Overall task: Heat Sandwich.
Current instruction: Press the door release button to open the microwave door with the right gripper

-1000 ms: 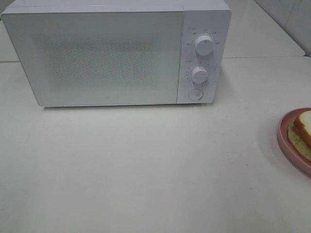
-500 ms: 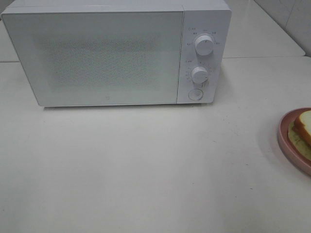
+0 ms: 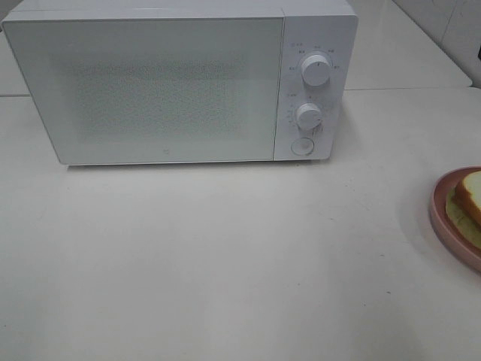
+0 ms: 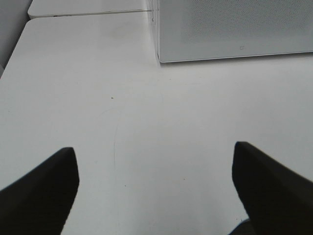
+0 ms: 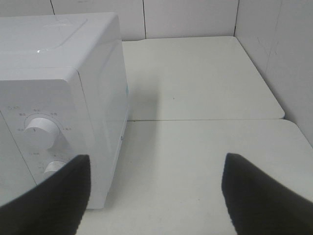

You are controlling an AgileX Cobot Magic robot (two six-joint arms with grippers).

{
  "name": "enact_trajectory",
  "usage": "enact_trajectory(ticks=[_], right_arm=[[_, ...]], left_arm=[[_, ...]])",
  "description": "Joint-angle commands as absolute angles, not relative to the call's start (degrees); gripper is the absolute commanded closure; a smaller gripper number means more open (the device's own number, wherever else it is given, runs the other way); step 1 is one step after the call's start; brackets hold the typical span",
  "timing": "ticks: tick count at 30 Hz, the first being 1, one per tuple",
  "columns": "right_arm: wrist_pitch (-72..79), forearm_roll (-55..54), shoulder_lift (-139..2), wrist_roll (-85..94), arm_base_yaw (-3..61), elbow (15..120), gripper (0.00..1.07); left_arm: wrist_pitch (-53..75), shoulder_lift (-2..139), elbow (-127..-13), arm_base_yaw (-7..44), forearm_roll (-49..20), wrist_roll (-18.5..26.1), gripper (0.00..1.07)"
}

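The sandwich [image 3: 470, 195] sits on a pink plate [image 3: 437, 212] at the high view's right edge. It looks light, soft and crushable, so pinch gently across the crusts. The left gripper [image 4: 154, 152] and right gripper [image 5: 156, 159] stand spread, empty.

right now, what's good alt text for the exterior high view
A white microwave with its door closed stands at the back of a white table, two dials and a round button down its right panel. At the right edge, a sandwich lies on a pink plate, both cut off by the frame.
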State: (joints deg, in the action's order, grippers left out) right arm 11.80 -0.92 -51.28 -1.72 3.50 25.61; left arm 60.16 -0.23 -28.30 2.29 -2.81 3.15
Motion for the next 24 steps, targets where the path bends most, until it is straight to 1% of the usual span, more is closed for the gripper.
enact_trajectory(ticks=[1, 7, 12, 14, 15, 16, 19, 20, 21, 23, 24], right_arm=[[18.8, -0.4, -54.1, -3.9, 3.5, 23.2, 0.35], [20.5, -0.4, -59.0, -8.3, 3.5, 22.8, 0.36], [23.0, 1.4, -64.7, -12.1, 4.1, 22.8, 0.4], [24.9, 3.2, -66.6, -12.7, 5.6, 22.8, 0.42], [26.8, 4.8, -68.6, -12.8, 7.6, 22.8, 0.44], [26.8, 4.8, -68.6, -12.8, 7.6, 22.8, 0.44], [30.1, 5.2, -72.9, -12.9, 11.6, 22.8, 0.49], [30.9, 5.0, -74.1, -13.0, 12.4, 22.8, 0.53], [30.9, 5.0, -74.1, -13.0, 12.4, 22.8, 0.53], [32.5, 5.0, -76.1, -13.9, 13.8, 22.8, 0.58], [34.9, 5.0, -78.2, -14.8, 15.1, 22.8, 0.64]], left_arm=[[59.5, -1.5, -28.1, 2.3, -2.9, 3.1, 0.28], [59.5, -1.5, -28.1, 2.3, -2.9, 3.1, 0.28], [59.5, -1.5, -28.1, 2.3, -2.9, 3.1, 0.28], [59.5, -1.5, -28.1, 2.3, -2.9, 3.1, 0.28], [59.5, -1.5, -28.1, 2.3, -2.9, 3.1, 0.28], [59.5, -1.5, -28.1, 2.3, -2.9, 3.1, 0.28], [59.5, -1.5, -28.1, 2.3, -2.9, 3.1, 0.28], [59.5, -1.5, -28.1, 2.3, -2.9, 3.1, 0.28], [59.5, -1.5, -28.1, 2.3, -2.9, 3.1, 0.28], [59.5, -1.5, -28.1, 2.3, -2.9, 3.1, 0.28], [59.5, -1.5, -28.1, 2.3, -2.9, 3.1, 0.28]])
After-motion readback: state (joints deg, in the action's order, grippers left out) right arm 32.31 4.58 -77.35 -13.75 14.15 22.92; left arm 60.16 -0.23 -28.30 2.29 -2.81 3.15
